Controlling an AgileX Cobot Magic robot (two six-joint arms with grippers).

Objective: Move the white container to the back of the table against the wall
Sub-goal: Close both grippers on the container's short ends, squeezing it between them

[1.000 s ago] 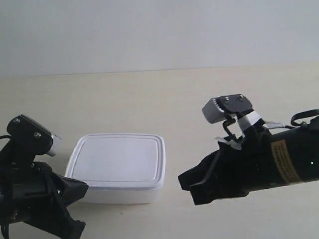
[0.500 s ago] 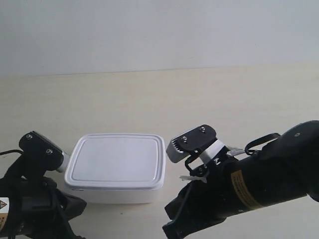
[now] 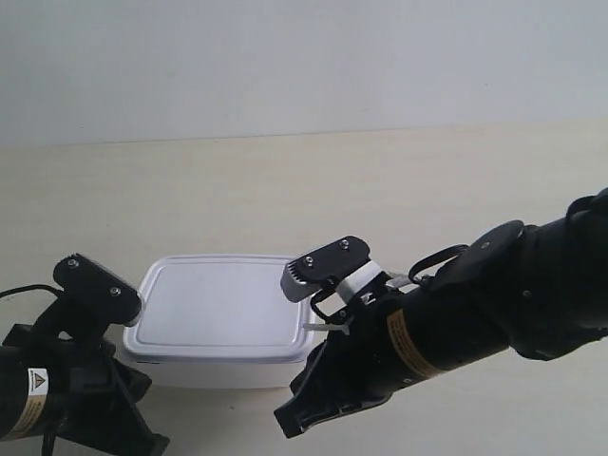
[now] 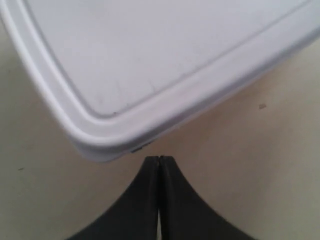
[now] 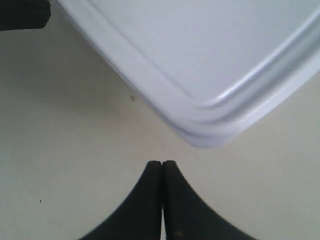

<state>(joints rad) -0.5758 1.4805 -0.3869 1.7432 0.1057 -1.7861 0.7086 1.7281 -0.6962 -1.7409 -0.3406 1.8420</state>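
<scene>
**Container not yet at the wall**

Your one white container [image 3: 223, 309] sat lidded on the bench [image 3: 399, 190], well short of the wall [image 3: 304, 66] behind it, so as I judge it the whole move back was left to do. Two arms flanked it on the side away from the wall. The left gripper [image 4: 159, 159] had its jaws pressed together just beside one corner. The right gripper [image 5: 161, 163] did likewise near the other, holding nothing.
</scene>
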